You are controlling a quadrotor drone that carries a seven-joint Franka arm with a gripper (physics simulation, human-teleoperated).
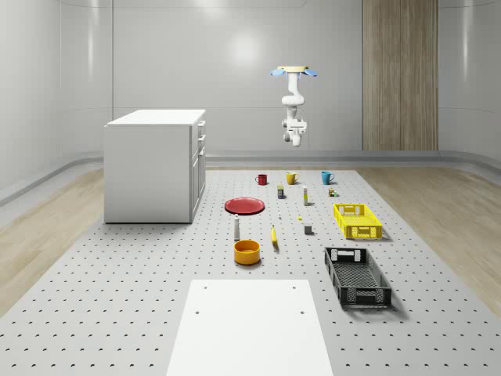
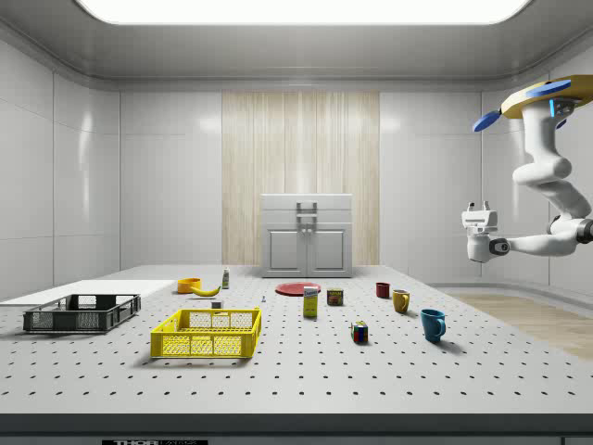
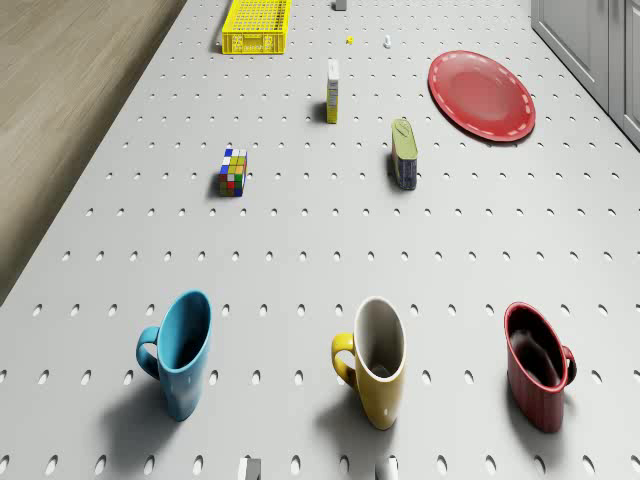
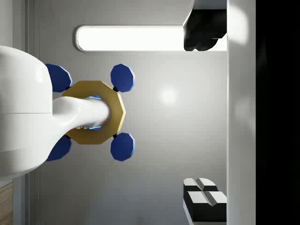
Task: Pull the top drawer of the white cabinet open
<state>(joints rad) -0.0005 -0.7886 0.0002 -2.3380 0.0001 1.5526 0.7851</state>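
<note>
Cabinet (image 1: pixel 149 168) in white at ten o'clock on the perforated surface (image 1: pixel 117 298) in the whole-scene view, drawer fronts facing three o'clock there. Top drawer (image 1: pixel 201 125) shut, flush under the cabinet top. Seen head-on in the side view, at twelve o'clock beyond the red plate (image 2: pixel 297 289), with a small handle (image 2: pixel 307 206) at mid-front.

Probably rigid and hard, running straight on rails; likely moderate resistance, nothing fragile. Best taken by the handle, pinched across the bar and drawn straight out along the rail line; any sideways pull liable to bind or slip off the smooth bar.

Tool (image 2: pixel 480 215) up in the air, well apart from the cabinet, at three o'clock of it in the whole-scene view. Turned upward, looking back at the drone's underside in the wrist view. Fingers (image 4: pixel 204 199) spread wide, gripping nothing, touching nothing.

Drone (image 1: pixel 293 71) hovering high past the far end of the surface, beyond the row of blue mug (image 3: pixel 180 350), yellow mug (image 3: pixel 375 360) and red mug (image 3: pixel 538 365).
</note>
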